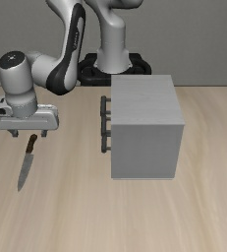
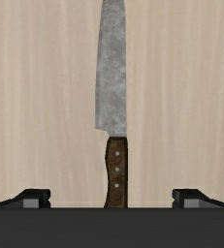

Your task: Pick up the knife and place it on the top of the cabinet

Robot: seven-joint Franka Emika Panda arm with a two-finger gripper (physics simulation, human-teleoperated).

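Wood-handled knife (image 2: 112, 107), mottled steel blade, flat on pale planks (image 2: 36, 97); jaws wide open, empty.

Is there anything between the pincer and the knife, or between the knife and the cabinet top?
Nothing visible does. The open pincer hangs right over the handle of the knife, one finger on either side of it. The table between knife and cabinet lies bare, as does the cabinet's top.

A pale wood-grain table (image 1: 76, 221) is lying beneath the fingers (image 2: 31, 198) and spreading away from them on every side, showing faint grain lines. A plain grey wall (image 1: 198, 39) is standing well beyond the fingers, past the table's far edge.
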